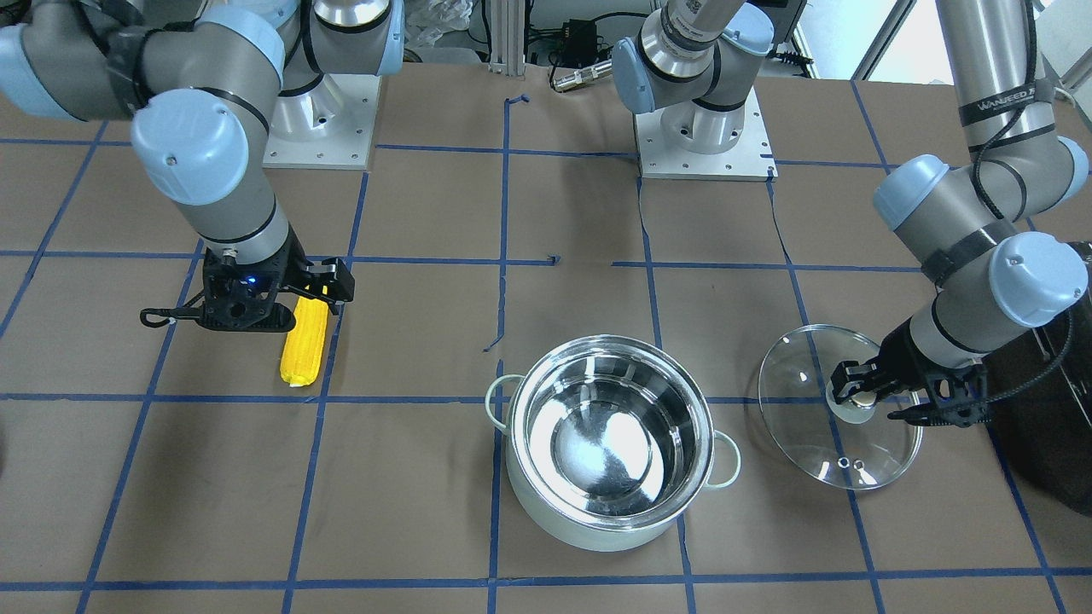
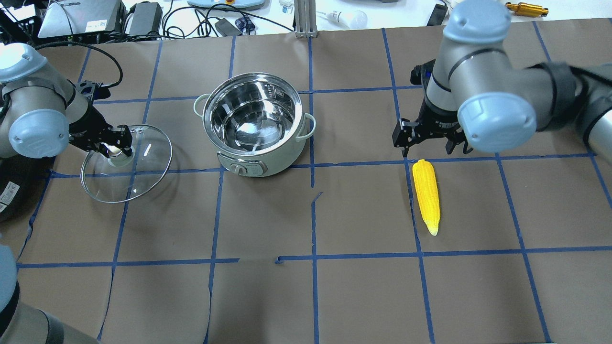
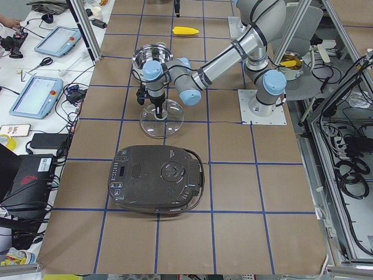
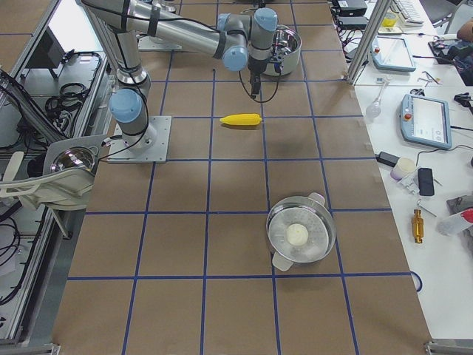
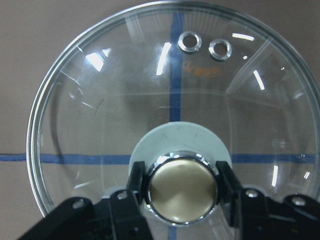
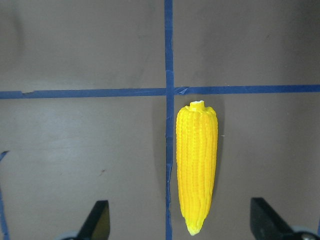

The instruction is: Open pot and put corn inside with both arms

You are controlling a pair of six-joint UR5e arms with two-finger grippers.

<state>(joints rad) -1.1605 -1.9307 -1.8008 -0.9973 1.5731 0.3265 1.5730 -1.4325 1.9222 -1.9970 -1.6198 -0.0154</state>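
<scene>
Knob (image 5: 183, 189) clamped in left tool (image 5: 181, 181), plain from wrist; right tool (image 6: 180, 219) gapes over corn (image 6: 196, 165).

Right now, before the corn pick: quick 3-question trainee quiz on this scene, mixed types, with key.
1. True or false: the round steel pot with the pale mint outside stands open and empty.
2. Fill in: the left gripper is shut on the brass ____ of the clear glass lid.
3. Where is the bright yellow toy corn cob? A: inside the pot. B: lying untouched on the brown table, near the open right gripper. C: clamped in the left gripper.
Key: 1 true; 2 knob; 3 B.
</scene>
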